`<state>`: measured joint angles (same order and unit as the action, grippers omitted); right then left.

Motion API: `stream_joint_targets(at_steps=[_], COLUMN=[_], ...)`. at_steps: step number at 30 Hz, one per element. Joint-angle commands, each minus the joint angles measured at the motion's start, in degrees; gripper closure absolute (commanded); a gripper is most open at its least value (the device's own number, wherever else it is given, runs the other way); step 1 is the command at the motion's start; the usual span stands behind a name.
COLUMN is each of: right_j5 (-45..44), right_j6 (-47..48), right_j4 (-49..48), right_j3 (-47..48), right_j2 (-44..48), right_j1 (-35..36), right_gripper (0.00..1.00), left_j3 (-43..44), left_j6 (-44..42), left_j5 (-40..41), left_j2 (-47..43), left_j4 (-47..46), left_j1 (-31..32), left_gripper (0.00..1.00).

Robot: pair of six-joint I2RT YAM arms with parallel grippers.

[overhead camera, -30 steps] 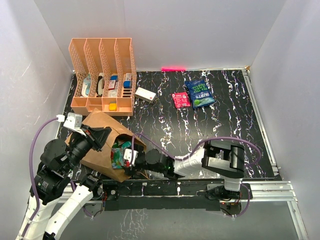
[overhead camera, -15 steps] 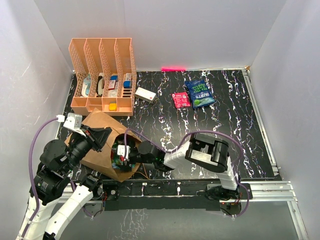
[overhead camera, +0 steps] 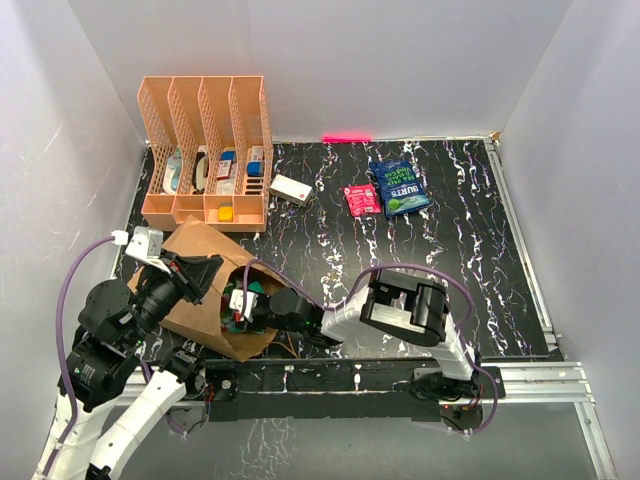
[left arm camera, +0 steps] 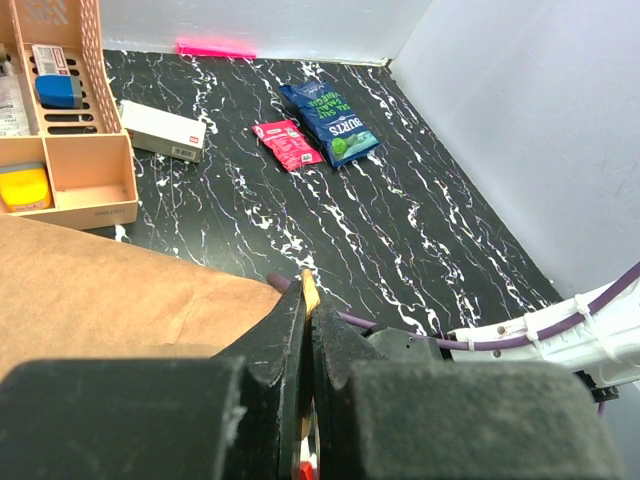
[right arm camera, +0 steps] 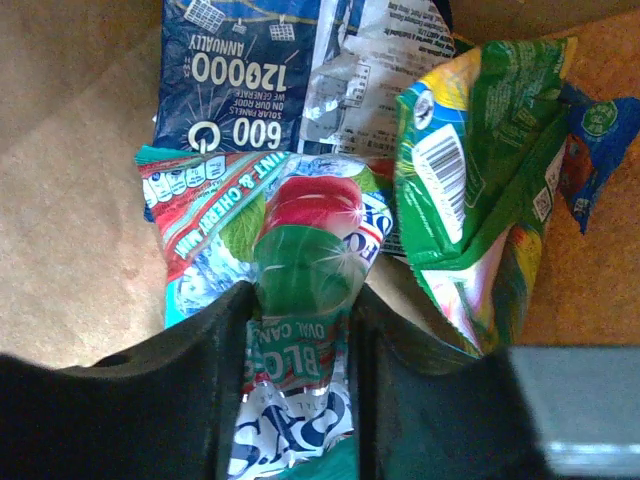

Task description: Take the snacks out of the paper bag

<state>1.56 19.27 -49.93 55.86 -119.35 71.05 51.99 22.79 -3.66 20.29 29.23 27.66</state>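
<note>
Brown paper bag (overhead camera: 196,266), teal-and-red packet (right arm camera: 300,290), green-yellow bag (right arm camera: 480,170), black white-veined table (overhead camera: 430,245), orange mesh rack (overhead camera: 205,120).

Bright, even light; glare on snacks (right arm camera: 305,235) (foreground perhaps blurred).

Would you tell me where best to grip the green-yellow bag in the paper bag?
Pinch the green-yellow bag by its tapered near end, coming in through the mouth of the paper bag: that end faces the opening.

Orange mesh rack (overhead camera: 205,150) at back left, small white box (overhead camera: 291,189) just beside
</note>
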Motion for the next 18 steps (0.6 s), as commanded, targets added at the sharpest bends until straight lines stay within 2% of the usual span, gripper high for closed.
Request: stream_joint_targets(at_steps=[1, 3, 4, 11, 18], right_j5=[-5.1, -5.6, -5.6, -5.7, -3.1], right_j6=[1.5, 1.3, 1.0, -1.9, -6.8], right_j4=[0.8, 2.3, 2.8, 4.7, 7.6], right_j3=[2.0, 2.6, 2.6, 0.1, -7.0], right_j2=[1.9, 3.6, 4.4, 13.4, 24.2], right_j1=[0.6, 0.8, 0.8, 1.2, 1.2], right_gripper=[0.69, 0.8, 0.82, 0.9, 0.91], left_j3=[1.9, 1.9, 1.8, 1.5, 1.4], left_j6=[0.2, 0.2, 0.2, 0.3, 0.3], left_j5=[0.4, 0.5, 0.6, 1.4, 2.3], left_j2=[-0.8, -1.0, -1.0, -1.2, -1.1], left_j4=[-0.7, -0.6, -0.6, -0.8, -1.4], left_j1=[0.2, 0.2, 0.2, 0.2, 0.2], left_gripper=[1.0, 1.0, 1.0, 1.0, 1.0])
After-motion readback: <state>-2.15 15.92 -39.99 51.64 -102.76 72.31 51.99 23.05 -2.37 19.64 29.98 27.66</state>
